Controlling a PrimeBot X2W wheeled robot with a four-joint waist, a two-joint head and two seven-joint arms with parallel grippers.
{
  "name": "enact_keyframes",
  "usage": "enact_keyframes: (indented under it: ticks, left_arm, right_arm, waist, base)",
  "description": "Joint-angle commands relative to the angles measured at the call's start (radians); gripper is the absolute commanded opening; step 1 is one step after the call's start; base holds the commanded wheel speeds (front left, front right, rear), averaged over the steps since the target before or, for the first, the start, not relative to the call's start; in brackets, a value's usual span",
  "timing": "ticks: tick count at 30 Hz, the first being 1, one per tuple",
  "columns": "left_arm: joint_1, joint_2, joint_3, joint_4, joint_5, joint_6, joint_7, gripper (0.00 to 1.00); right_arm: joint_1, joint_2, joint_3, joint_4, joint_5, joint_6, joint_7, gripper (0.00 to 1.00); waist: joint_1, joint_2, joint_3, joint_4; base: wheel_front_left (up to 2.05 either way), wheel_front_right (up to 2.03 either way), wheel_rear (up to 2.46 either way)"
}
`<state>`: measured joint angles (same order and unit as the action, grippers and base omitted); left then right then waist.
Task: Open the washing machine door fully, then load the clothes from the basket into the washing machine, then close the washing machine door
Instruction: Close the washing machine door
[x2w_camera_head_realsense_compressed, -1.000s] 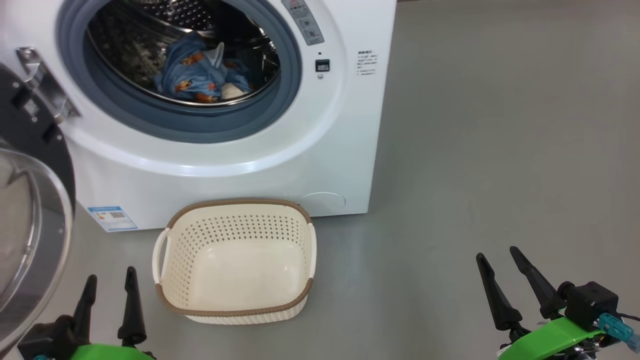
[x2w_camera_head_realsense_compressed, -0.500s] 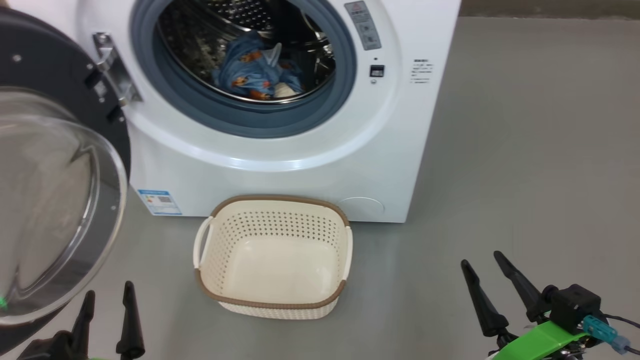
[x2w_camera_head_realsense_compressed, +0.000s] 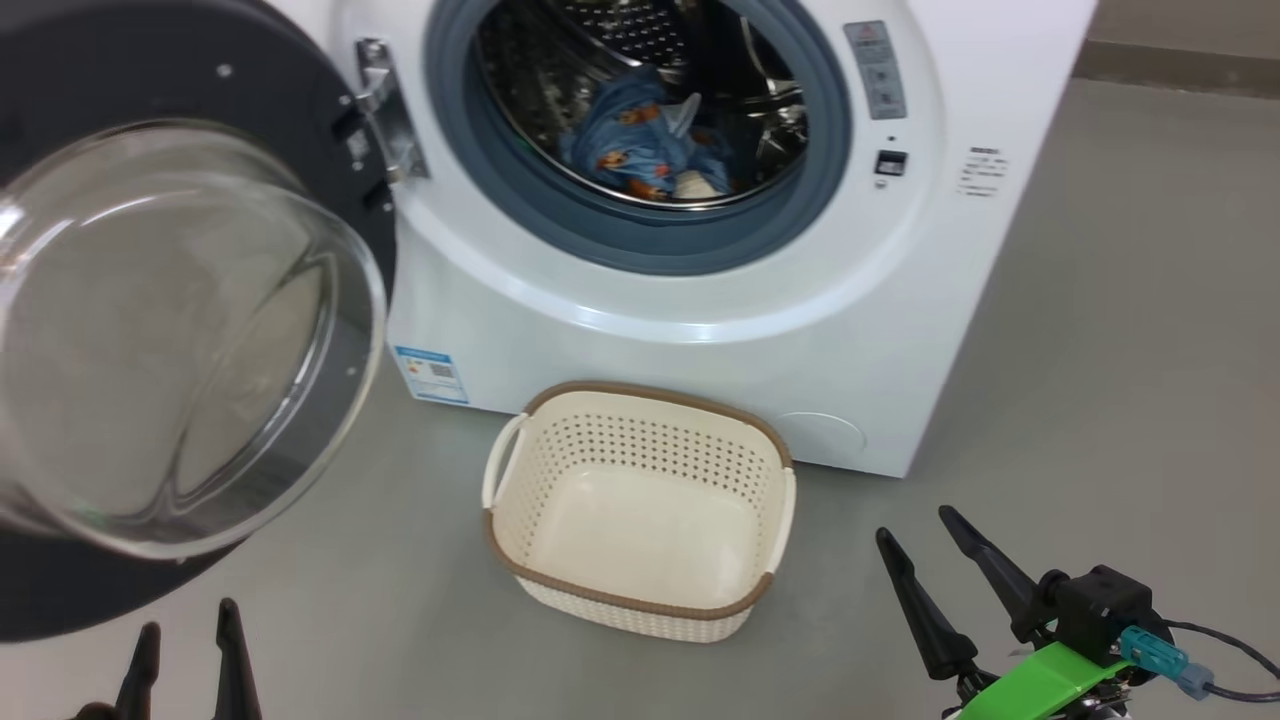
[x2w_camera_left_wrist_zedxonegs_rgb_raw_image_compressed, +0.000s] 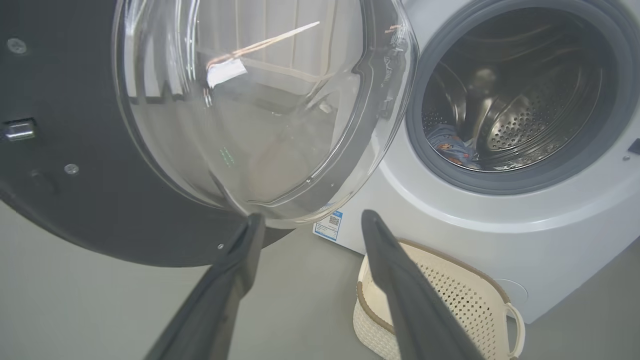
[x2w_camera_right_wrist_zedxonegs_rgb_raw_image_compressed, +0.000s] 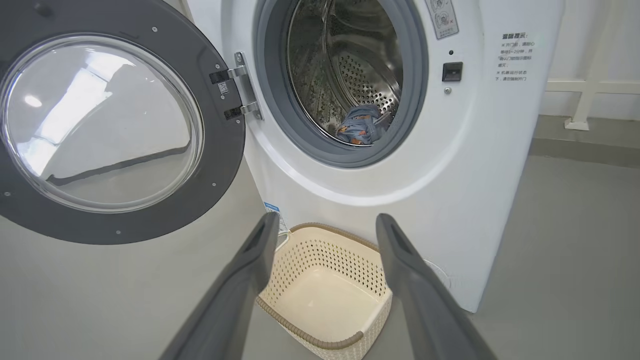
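Plainly, left pincer (x2w_camera_left_wrist_zedxonegs_rgb_raw_image_compressed: 311, 216) and right pincer (x2w_camera_right_wrist_zedxonegs_rgb_raw_image_compressed: 327, 216) gape; head view shows clothes (x2w_camera_head_realsense_compressed: 640, 145) inside drum (x2w_camera_head_realsense_compressed: 620, 28).

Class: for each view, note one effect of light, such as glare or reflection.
Head view: a soft glare band across the front of the washer. Left wrist view: a bright streak reflected in the glass of the door. Right wrist view: pale patches mirrored in the door glass.

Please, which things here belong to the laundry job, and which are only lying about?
For the job: washing machine, open door, clothes in the drum, empty basket.
Only background: blue label, warning sticker, white rail by the wall.
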<state>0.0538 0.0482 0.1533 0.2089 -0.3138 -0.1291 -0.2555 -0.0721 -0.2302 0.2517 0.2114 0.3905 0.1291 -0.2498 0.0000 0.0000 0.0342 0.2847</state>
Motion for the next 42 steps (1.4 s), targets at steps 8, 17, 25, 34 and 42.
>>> enact_keyframes:
  ticks: [8, 17, 25, 34, 42]
  left_arm:
    - [0.004, 0.004, 0.057, -0.035, 0.001, -0.002, -0.006, 1.00]
    - [0.019, 0.002, 0.076, -0.042, -0.007, -0.002, -0.006, 1.00]
    - [0.035, 0.002, 0.082, -0.056, -0.024, 0.006, -0.006, 1.00]
    - [0.046, 0.002, 0.084, -0.075, -0.038, 0.017, -0.006, 1.00]
    - [0.000, 0.002, 0.121, -0.159, -0.109, 0.008, -0.006, 0.38]
  right_arm:
    - [-0.053, -0.013, 0.050, -0.011, 0.019, 0.002, -0.012, 1.00]
    - [-0.054, -0.012, 0.057, -0.003, 0.025, 0.002, -0.012, 1.00]
    - [-0.057, -0.012, 0.071, -0.001, 0.027, 0.002, -0.012, 1.00]
    - [-0.067, -0.016, 0.084, 0.003, 0.031, 0.002, -0.012, 1.00]
    - [-0.064, -0.017, 0.081, -0.001, 0.031, 0.002, -0.012, 1.00]
  waist:
    - [0.0000, 0.0000, -0.010, 0.125]
    - [0.0000, 0.0000, -0.018, 0.198]
    - [0.0000, 0.0000, -0.017, 0.221]
    - [0.0000, 0.0000, -0.015, 0.223]
    - [0.0000, 0.0000, 0.001, 0.224]
  base:
    - [0.00, 0.00, 0.00]
    - [0.00, 0.00, 0.00]
    - [0.00, 0.00, 0.00]
    - [0.00, 0.00, 0.00]
    - [0.00, 0.00, 0.00]
